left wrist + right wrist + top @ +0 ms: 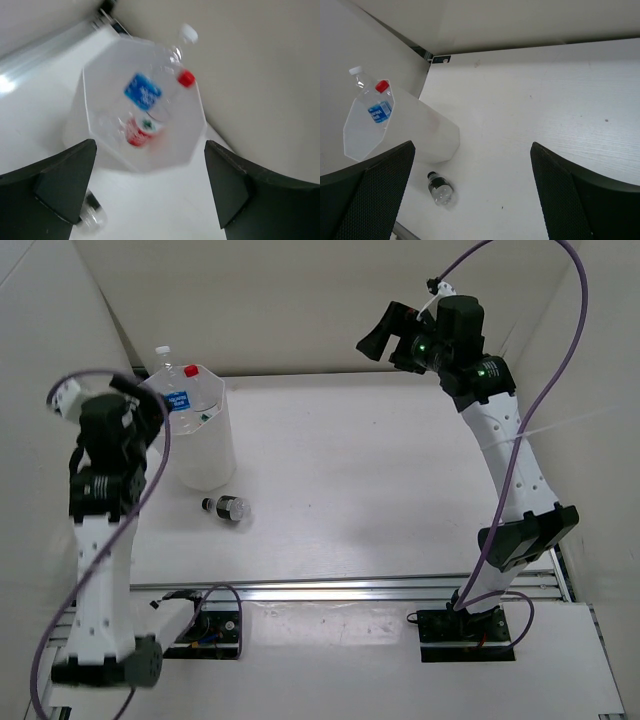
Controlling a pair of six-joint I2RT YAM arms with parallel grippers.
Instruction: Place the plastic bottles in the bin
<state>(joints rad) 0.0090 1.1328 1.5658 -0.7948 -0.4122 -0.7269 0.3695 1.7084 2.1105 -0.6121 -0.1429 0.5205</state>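
One bin (205, 455) sits in front of the left gripper (150, 187), whose jaws are spread wide and empty. The right gripper (472, 195), likewise spread and empty, hangs well apart. Bottles counted: two leaning in the bin, the blue-labelled bottle (178, 400) and the red-capped bottle (191, 370) (any clear third: cannot tell). One black-capped bottle (228, 508) lies on the table below the left gripper, base-side of the bin's foot, long axis crosswise to that arm's reach; left arm judged nearer.

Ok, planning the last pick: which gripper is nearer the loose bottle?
Left gripper hovers by the bin, close to the bottle; right gripper is far across the table.
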